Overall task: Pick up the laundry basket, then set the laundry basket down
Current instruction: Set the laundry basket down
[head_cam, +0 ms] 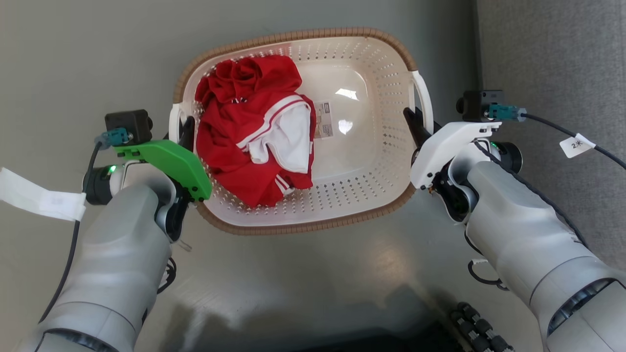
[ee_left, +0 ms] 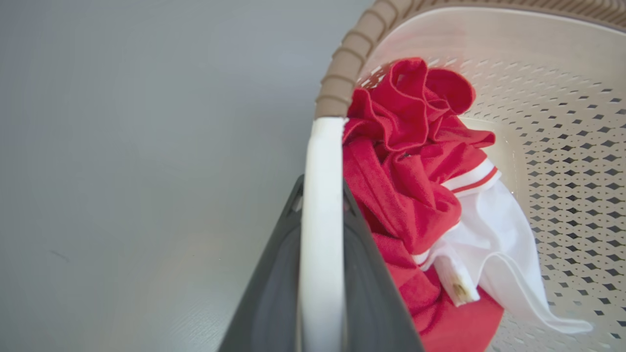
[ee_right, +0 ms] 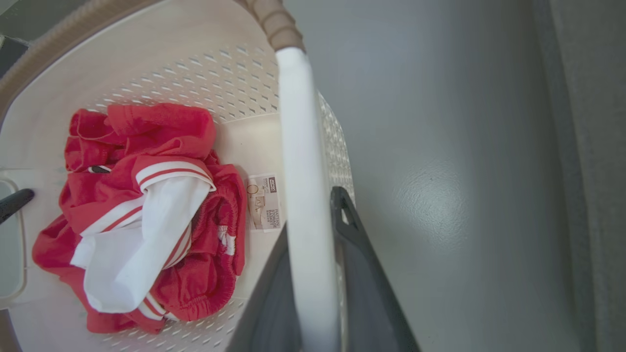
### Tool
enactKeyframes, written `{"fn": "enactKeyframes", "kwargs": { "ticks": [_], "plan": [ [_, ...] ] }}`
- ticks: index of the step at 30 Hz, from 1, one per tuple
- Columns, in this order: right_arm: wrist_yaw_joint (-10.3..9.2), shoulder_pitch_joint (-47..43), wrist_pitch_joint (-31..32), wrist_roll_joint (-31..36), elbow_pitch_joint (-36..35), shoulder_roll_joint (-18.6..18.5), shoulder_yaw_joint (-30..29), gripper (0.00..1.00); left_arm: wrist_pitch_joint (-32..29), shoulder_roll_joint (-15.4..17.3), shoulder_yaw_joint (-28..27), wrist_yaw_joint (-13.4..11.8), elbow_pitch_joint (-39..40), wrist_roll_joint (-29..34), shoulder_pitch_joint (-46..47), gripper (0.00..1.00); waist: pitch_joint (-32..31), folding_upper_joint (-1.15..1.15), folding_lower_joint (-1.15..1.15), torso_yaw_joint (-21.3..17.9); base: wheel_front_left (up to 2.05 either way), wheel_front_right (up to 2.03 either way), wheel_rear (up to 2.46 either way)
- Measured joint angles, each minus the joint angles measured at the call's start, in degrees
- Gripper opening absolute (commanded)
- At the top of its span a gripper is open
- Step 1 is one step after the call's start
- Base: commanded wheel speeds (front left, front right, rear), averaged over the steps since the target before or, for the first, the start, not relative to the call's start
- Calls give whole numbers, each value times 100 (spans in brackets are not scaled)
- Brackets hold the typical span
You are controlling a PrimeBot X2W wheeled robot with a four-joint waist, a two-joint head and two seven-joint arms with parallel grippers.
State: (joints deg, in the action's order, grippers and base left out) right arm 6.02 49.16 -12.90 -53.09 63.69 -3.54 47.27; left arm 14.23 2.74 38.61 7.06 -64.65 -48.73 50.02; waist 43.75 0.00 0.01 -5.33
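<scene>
The laundry basket (head_cam: 371,161) is over the grey floor (head_cam: 73,49), with red and white clothes (head_cam: 254,132) inside. The left gripper (head_cam: 187,131) squeezes one white handle (ee_left: 320,220) between its two fingers, and the right gripper (head_cam: 413,122) squeezes the other handle (ee_right: 305,195) the same way.

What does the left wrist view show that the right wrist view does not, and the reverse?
Left wrist, not right: both left fingers flanking the left handle. Right wrist, not left: both right fingers flanking the right handle, and the label. Shared: the basket, its brown rim, the red-and-white garment, the grey floor.
</scene>
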Motion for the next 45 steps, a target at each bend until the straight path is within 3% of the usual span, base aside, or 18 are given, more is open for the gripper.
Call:
{"fn": "enactKeyframes", "kwargs": {
  "ticks": [26,45],
  "plan": [
    [20,503,-144,216,-88,-11,-303,0,15,141,-342,-69,420,420,382,0,962,0,-1,-69,0,0,0],
    [52,503,-144,465,-107,-23,-577,0,52,107,-515,-69,491,667,393,0,1117,0,-1,-68,0,0,0]
  ]
}}
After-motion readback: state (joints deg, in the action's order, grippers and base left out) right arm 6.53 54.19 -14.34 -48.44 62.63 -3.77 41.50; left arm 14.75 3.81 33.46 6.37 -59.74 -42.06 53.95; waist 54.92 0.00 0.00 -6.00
